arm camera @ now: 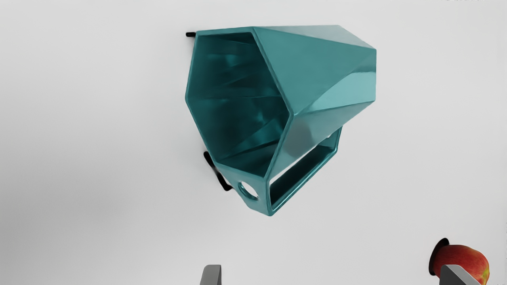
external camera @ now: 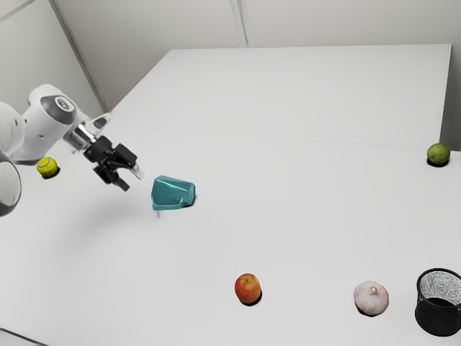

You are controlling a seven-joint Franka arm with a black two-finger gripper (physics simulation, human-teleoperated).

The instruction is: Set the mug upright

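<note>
On white table (external camera: 310,194), mug (external camera: 173,192) sideways; pale walls (external camera: 324,23).

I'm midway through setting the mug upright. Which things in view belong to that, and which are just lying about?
Part of the job:
mug, on its side
open fingers, clear of the mug

Just lying about:
tennis ball
apple
garlic bulb
green fruit
black mesh basket

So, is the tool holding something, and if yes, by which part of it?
Nothing is held: the tool is open, fingers apart, and the mug lies on its side.
</note>
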